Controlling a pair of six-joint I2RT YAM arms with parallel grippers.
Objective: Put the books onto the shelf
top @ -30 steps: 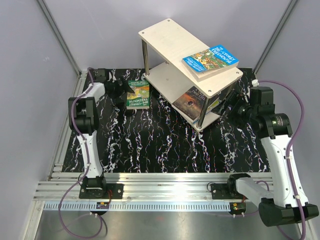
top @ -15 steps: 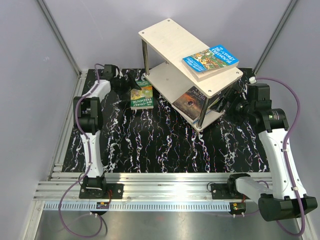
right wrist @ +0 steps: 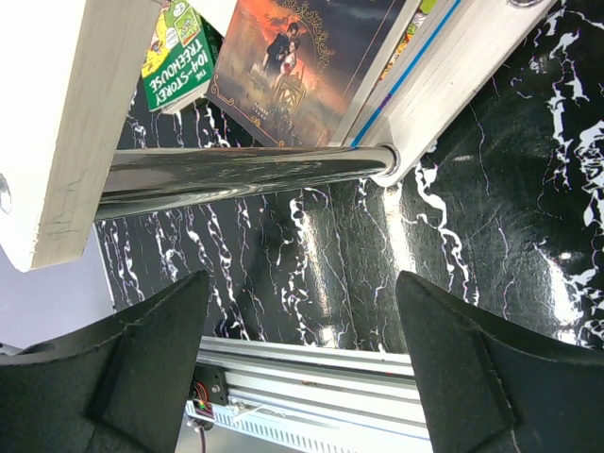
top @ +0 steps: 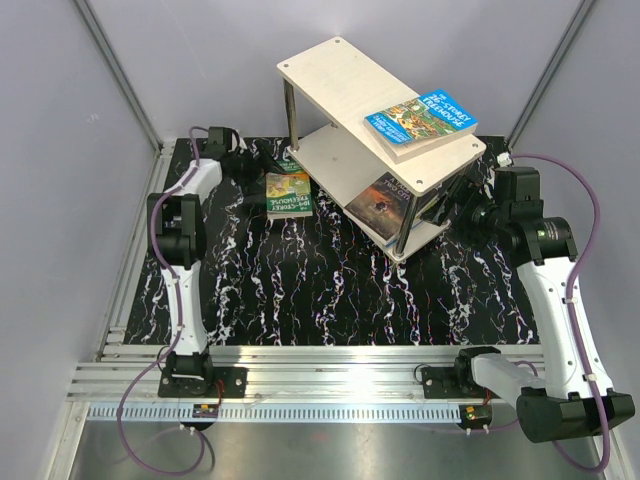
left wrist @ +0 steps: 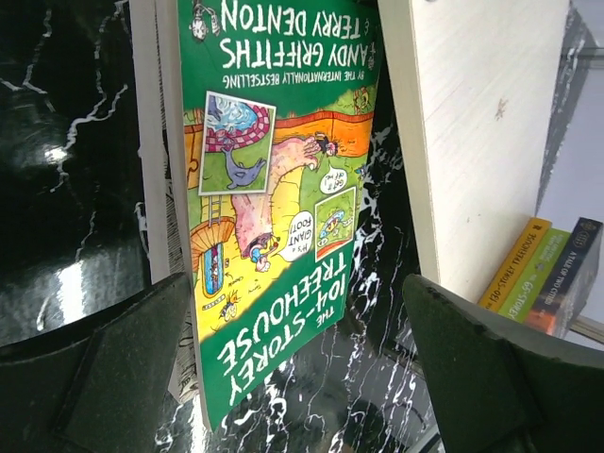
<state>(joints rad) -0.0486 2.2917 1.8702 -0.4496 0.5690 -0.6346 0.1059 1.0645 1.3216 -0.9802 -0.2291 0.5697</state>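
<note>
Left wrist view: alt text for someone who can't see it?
A green 104-Storey Treehouse book lies on the black marbled table, between the fingers of the open left gripper. The pale plywood shelf stands to its right, with three book spines at far right.

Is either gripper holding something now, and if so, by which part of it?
Nothing is held. The left gripper stands open by the green book; the right gripper is open beside the shelf.

Top external: high up, well back from the pale plywood two-tier shelf with silver posts (top: 380, 120), looking down on it and the black marbled bench (top: 300, 290). Left wrist: close, just left of the shelf. Right wrist: close, at the shelf's right end, facing left. All three views share the green illustrated paperback (top: 288, 192) left of the shelf.
</note>
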